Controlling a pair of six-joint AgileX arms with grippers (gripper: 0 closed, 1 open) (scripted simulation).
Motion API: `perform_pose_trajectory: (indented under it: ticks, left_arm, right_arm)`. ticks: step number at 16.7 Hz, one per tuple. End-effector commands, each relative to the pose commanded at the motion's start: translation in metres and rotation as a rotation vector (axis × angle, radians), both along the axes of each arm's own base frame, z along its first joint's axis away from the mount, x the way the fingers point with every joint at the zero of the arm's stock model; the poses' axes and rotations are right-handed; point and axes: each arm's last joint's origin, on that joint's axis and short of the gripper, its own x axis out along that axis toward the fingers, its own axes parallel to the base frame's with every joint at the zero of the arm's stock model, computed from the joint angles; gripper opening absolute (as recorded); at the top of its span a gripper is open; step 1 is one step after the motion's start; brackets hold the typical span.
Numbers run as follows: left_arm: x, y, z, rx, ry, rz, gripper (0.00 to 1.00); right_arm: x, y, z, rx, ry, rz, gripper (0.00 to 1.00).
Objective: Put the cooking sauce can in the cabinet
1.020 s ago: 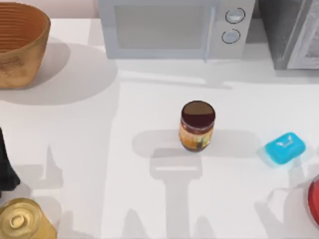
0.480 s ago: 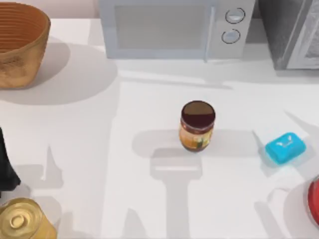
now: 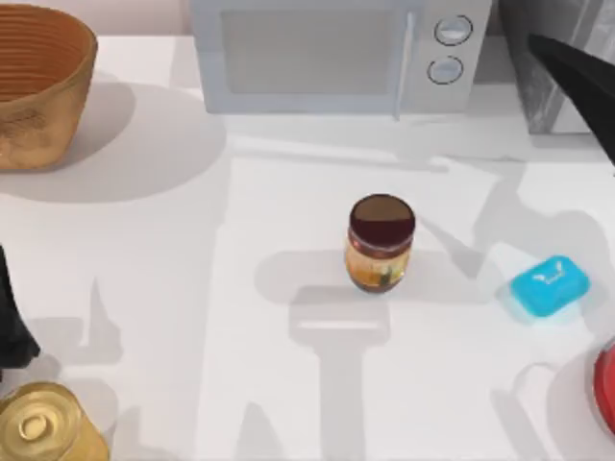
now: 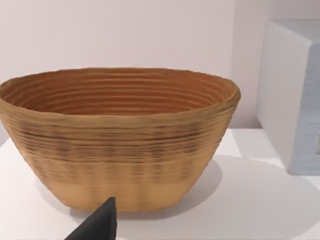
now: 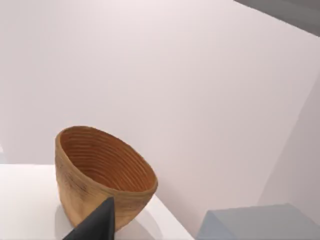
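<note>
- White tabletop [image 3: 144,259] spreads under everything, with a pale wall behind it in both wrist views
- the cooking sauce can [image 3: 381,243] stands upright near the middle of the table, its flat maroon-brown top facing up and its orange-yellow label showing on the side; nothing touches it
- the cabinet [image 3: 538,67] sits at the table's far right corner, a dark grey box with a paler panel at its right, well apart from the can
- the right arm [image 3: 577,82] shows as a dark pointed shape at the right edge, in front of the cabinet; whether its pincer is open or closed cannot be told, and nothing is seen held in it
- a white microwave [image 3: 332,53] with two round knobs stands along the far edge, just left of the cabinet
- a blue soap-like block [image 3: 549,285] lies flat to the right of the can, apart from it
- a red object [image 3: 605,389] is cut off by the right edge, near the front
- a woven basket [image 3: 38,82] rests at the far left corner
- a gold can [image 3: 43,427] with a ringed lid stands at the front left
- the left arm [image 3: 10,322] sits at the left edge just behind the gold can; a dark fingertip [image 4: 97,225] points toward the basket in its wrist view, and how far that pincer is open cannot be told
</note>
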Motion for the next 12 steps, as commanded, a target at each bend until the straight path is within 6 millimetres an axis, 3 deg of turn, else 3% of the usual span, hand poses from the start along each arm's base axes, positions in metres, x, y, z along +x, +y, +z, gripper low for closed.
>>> perform_pose_trajectory:
  ticks: [3, 7, 9, 12]
  left_arm:
    - [0.000, 0.000, 0.000, 0.000, 0.000, 0.000, 1.00]
    - [0.000, 0.000, 0.000, 0.000, 0.000, 0.000, 1.00]
    - [0.000, 0.000, 0.000, 0.000, 0.000, 0.000, 1.00]
    - [0.000, 0.000, 0.000, 0.000, 0.000, 0.000, 1.00]
  right_arm:
    - [0.061, 0.016, -0.034, -0.106, 0.043, 0.150, 1.00]
    - [0.127, 0.027, -0.120, -0.189, 0.150, 0.322, 1.00]
    - [0.147, 0.028, -0.172, -0.203, 0.216, 0.390, 1.00]
    - [0.157, 0.025, -0.243, -0.200, 0.311, 0.465, 1.00]
